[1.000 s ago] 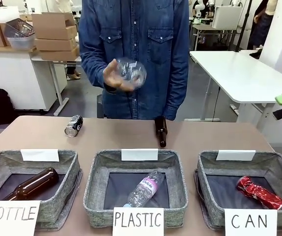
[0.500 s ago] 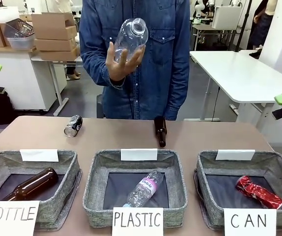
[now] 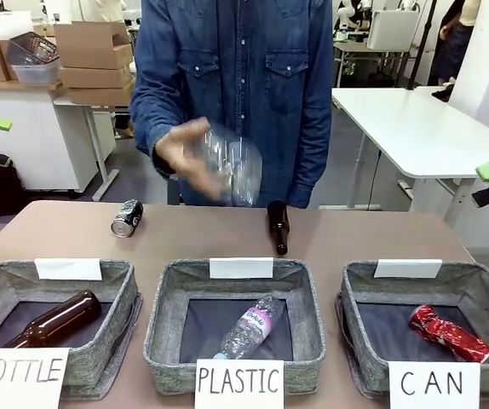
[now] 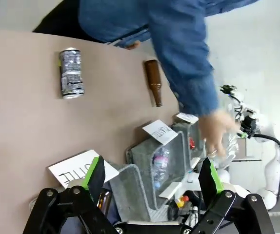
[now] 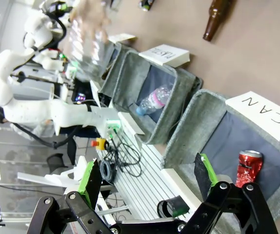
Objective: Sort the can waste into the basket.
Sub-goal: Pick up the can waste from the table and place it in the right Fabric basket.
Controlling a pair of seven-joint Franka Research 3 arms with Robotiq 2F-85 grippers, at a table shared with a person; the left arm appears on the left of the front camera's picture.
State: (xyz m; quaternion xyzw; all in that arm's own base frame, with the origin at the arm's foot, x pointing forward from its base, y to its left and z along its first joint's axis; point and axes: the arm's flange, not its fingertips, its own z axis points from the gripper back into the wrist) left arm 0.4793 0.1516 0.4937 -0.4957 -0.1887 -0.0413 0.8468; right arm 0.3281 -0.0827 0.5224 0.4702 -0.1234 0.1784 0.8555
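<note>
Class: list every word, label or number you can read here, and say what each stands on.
"BOTTLE": left card on the left basket.
"PLASTIC": middle card on the middle basket.
"CAN": right card on the right basket.
Pink label on the plastic bottle in the middle basket: too small to read.
Dark can, print: blurred.

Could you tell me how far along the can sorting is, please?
Done: the red can lies in the CAN basket. In hand: nothing; the left pincer and right pincer hang open and empty. Left: the dark can lies loose on the table.
</note>
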